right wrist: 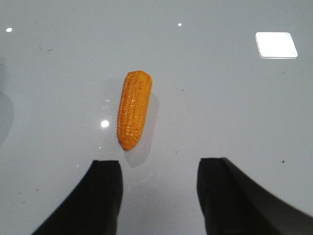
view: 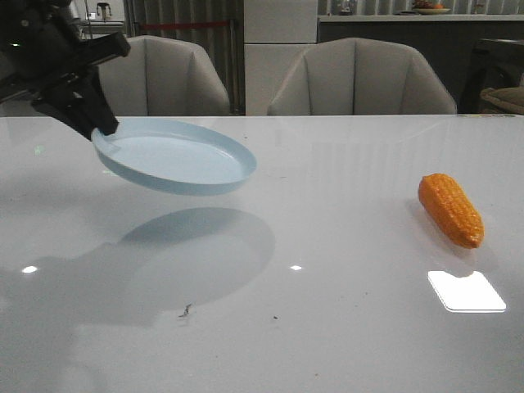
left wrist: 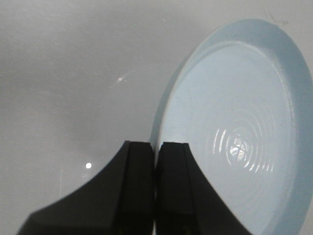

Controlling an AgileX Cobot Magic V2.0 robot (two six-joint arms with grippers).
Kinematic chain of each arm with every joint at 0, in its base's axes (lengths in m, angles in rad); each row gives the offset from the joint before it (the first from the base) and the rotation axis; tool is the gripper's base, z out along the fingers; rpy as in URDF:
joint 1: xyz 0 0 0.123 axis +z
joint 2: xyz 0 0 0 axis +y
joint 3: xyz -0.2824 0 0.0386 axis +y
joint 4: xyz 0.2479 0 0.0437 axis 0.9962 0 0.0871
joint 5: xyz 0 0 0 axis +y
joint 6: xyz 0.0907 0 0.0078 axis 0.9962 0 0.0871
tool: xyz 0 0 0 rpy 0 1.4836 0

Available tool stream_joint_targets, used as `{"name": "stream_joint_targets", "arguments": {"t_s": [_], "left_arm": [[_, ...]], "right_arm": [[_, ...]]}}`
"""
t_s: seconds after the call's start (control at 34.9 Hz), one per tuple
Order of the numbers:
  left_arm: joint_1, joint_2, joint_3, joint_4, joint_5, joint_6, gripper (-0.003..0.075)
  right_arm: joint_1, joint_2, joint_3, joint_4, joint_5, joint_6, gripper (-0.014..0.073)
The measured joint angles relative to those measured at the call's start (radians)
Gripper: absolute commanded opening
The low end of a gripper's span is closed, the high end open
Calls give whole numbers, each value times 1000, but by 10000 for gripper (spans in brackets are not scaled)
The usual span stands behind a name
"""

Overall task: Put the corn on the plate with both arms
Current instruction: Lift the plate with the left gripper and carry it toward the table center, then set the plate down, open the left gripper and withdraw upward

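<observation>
1. Corn lies on its side on the white bench, at the right of the front view, its blunt end toward the camera and its narrow end farther back. Nothing touches it.
2. In the right wrist view the corn sits on bare bench just ahead of the right gripper, nearer one finger than the other and not between them.
3. The right gripper's two black fingers stand wide apart with bench surface showing between them. This gripper does not appear in the front view.
4. The plate, pale blue and round, hangs in the air at the left of the front view, well apart from the corn. It is tilted, and its shadow falls on the bench beneath it.
5. The left gripper holds the plate by the rim at its far left edge. In the left wrist view its fingers are pressed nearly together, with the plate's rim running into the narrow slit between them.
6. The plate's inner face carries nothing.
7. Beyond the bench stand two grey chairs, and a bright patch of reflected light lies on the bench just in front of the corn.
</observation>
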Motion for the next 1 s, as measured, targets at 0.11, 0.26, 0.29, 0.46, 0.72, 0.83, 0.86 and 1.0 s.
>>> {"name": "stream_joint_targets", "arguments": {"t_s": [0.11, 0.26, 0.29, 0.46, 0.72, 0.83, 0.86, 1.0], "left_arm": [[-59, 4, 0, -3, 4, 2, 94], [-139, 7, -2, -3, 4, 2, 94], [-157, 7, -2, -3, 4, 2, 94], [-246, 50, -4, -12, 2, 6, 94], [-272, 114, -4, 40, -2, 7, 155], [-272, 114, -4, 63, -4, 7, 260], [-272, 114, -4, 70, -4, 7, 284], [-272, 114, -4, 88, -6, 8, 419]], "right_arm": [[0, 0, 0, 0, 0, 0, 457], [0, 0, 0, 0, 0, 0, 457], [0, 0, 0, 0, 0, 0, 457], [0, 0, 0, 0, 0, 0, 457], [0, 0, 0, 0, 25, 0, 457], [0, 0, 0, 0, 47, 0, 457], [0, 0, 0, 0, 54, 0, 457], [0, 0, 0, 0, 70, 0, 457]]}}
